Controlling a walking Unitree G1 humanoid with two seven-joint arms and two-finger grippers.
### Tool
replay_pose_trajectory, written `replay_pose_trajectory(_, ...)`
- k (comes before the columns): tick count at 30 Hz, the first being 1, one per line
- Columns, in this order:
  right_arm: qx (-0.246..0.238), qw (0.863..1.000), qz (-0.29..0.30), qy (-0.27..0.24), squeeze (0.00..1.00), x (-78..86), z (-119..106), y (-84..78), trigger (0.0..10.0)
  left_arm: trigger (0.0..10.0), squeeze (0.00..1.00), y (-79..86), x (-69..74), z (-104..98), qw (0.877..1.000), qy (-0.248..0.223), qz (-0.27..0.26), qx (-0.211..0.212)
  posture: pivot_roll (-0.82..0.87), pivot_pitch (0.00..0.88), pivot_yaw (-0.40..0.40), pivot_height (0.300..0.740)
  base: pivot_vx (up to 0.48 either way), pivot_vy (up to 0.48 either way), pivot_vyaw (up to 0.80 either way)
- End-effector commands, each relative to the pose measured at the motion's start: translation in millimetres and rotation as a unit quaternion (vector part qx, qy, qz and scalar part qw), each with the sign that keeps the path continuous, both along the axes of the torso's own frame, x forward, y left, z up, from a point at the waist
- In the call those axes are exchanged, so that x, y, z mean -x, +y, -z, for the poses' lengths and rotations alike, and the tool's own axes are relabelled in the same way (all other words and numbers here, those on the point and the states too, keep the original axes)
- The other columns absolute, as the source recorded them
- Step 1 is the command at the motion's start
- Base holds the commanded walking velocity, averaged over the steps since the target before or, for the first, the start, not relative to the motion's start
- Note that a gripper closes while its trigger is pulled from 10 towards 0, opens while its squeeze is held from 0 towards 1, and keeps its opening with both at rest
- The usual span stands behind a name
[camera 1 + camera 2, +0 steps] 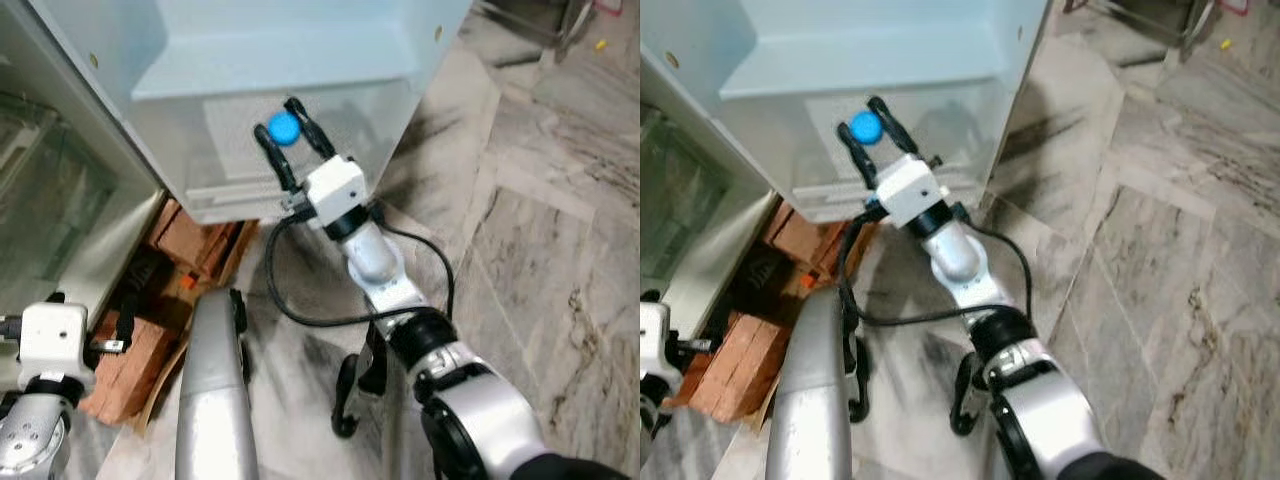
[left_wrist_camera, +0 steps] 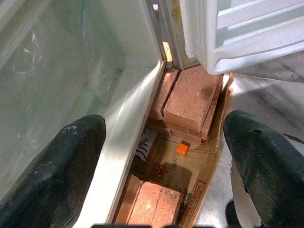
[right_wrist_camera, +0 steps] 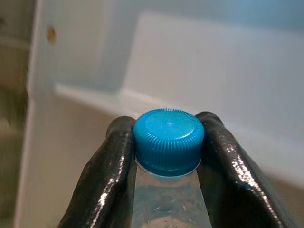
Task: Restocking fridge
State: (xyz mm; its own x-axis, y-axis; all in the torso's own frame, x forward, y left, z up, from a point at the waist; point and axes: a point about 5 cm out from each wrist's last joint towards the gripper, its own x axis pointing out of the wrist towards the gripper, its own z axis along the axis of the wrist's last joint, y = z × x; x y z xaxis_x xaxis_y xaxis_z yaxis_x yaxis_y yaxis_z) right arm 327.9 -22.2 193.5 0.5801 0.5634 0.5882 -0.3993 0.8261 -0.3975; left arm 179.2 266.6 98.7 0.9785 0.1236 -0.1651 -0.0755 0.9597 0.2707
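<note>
My right gripper (image 1: 290, 133) is shut on a clear water bottle with a blue cap (image 1: 283, 128), holding it just below the cap. It holds the bottle over the lower shelf of the open fridge door (image 1: 230, 70). In the right wrist view both fingers (image 3: 109, 175) press against the neck under the blue cap (image 3: 168, 140). My left gripper (image 2: 164, 166) is open and hangs low by the fridge body (image 2: 57, 85), with nothing between its fingers (image 2: 61, 166).
Red bricks (image 1: 185, 235) and cardboard (image 2: 190, 171) lie on the floor under the fridge's lower edge. A black cable (image 1: 300, 310) loops from my right wrist. Grey marble floor (image 1: 540, 250) stretches to the right.
</note>
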Motion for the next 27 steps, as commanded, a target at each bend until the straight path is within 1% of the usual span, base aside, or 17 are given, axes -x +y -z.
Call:
replay_pose_trajectory(1,-0.002,1.000,0.013,-0.010,0.00,-3.2,-3.2,-3.5,10.0,10.0,0.00,3.4,7.8,8.0,1.000,0.020,-0.011,0.001,0.36,0.341,-0.051,0.572,0.000,0.000,0.00)
replay_pose_trajectory(3,0.025,0.998,0.049,0.006,0.00,-13.2,3.6,-14.3,10.0,10.0,0.00,3.7,9.6,7.9,1.000,0.020,-0.013,0.001,0.36,0.348,-0.054,0.572,0.000,0.000,0.00)
replay_pose_trajectory(5,0.050,0.996,0.075,0.021,0.00,-18.9,10.1,-21.4,10.0,10.0,0.00,3.3,11.8,8.5,1.000,0.021,-0.014,0.002,0.36,0.355,-0.052,0.572,0.000,0.000,0.00)
replay_pose_trajectory(9,0.088,0.989,0.108,0.039,0.00,-24.6,20.7,-27.9,10.0,10.0,0.00,2.5,14.8,9.5,1.000,0.025,-0.014,0.002,0.37,0.359,-0.051,0.572,0.000,0.000,0.00)
replay_pose_trajectory(11,0.091,0.989,0.111,0.043,0.00,-25.1,22.2,-28.5,10.0,10.0,0.00,2.6,15.3,9.4,1.000,0.025,-0.014,0.002,0.37,0.360,-0.051,0.572,0.000,0.000,0.00)
replay_pose_trajectory(13,0.109,0.984,0.128,0.062,0.00,-28.0,30.9,-32.5,10.0,10.0,0.00,4.4,14.3,8.8,1.000,0.026,-0.014,0.001,0.37,0.362,-0.049,0.572,0.000,0.000,0.00)
replay_pose_trajectory(15,0.109,0.981,0.141,0.082,0.00,-30.0,36.4,-36.3,10.0,10.0,0.00,4.8,13.4,8.4,1.000,0.025,-0.013,0.000,0.37,0.363,-0.048,0.572,0.000,0.000,0.00)
replay_pose_trajectory(16,0.107,0.977,0.153,0.101,0.00,-31.4,41.7,-40.3,10.0,10.0,0.00,4.9,13.0,8.3,1.000,0.025,-0.013,0.000,0.37,0.364,-0.048,0.572,0.000,0.000,0.00)
replay_pose_trajectory(17,0.107,0.977,0.153,0.101,0.00,-31.4,41.7,-40.3,10.0,10.0,0.00,4.9,13.0,8.3,1.000,0.025,-0.013,0.000,0.37,0.364,-0.048,0.572,0.000,0.000,0.00)
replay_pose_trajectory(19,0.102,0.969,0.173,0.144,0.00,-32.5,53.9,-48.3,10.0,10.0,0.00,3.7,12.1,8.3,1.000,0.025,-0.011,0.000,0.37,0.362,-0.047,0.572,0.000,0.000,0.00)
replay_pose_trajectory(21,0.096,0.965,0.182,0.163,0.00,-32.8,58.6,-52.5,10.0,10.0,0.00,3.0,11.7,8.5,1.000,0.025,-0.010,0.001,0.37,0.361,-0.048,0.572,0.000,0.000,0.00)
replay_pose_trajectory(22,0.083,0.957,0.197,0.196,0.00,-33.5,66.0,-59.2,10.0,10.0,0.00,2.9,11.4,8.8,1.000,0.025,-0.009,0.001,0.37,0.359,-0.048,0.572,0.000,0.000,0.00)
replay_pose_trajectory(23,0.075,0.951,0.207,0.215,0.00,-33.7,70.6,-63.9,10.0,10.0,0.00,2.8,11.3,9.1,1.000,0.025,-0.009,0.001,0.37,0.359,-0.048,0.572,0.000,0.000,0.00)
replay_pose_trajectory(24,0.075,0.951,0.207,0.215,0.00,-33.7,70.6,-63.9,10.0,10.0,0.00,2.8,11.3,9.1,1.000,0.025,-0.009,0.001,0.37,0.359,-0.048,0.572,0.000,0.000,0.00)
replay_pose_trajectory(25,0.064,0.943,0.226,0.238,0.00,-34.1,76.2,-71.8,10.0,10.0,0.00,2.6,10.8,9.2,1.000,0.025,-0.009,0.002,0.37,0.358,-0.048,0.572,0.000,0.000,0.00)
replay_pose_trajectory(26,0.052,0.937,0.240,0.247,0.00,-35.0,77.8,-78.6,10.0,10.0,0.00,2.7,10.0,9.1,1.000,0.025,-0.009,0.002,0.37,0.355,-0.047,0.572,0.000,0.000,0.00)
replay_pose_trajectory(27,0.050,0.935,0.246,0.250,0.00,-35.5,77.8,-81.1,10.0,10.0,0.00,2.8,9.4,9.2,1.000,0.024,-0.009,0.002,0.37,0.354,-0.047,0.572,0.000,0.000,0.00)
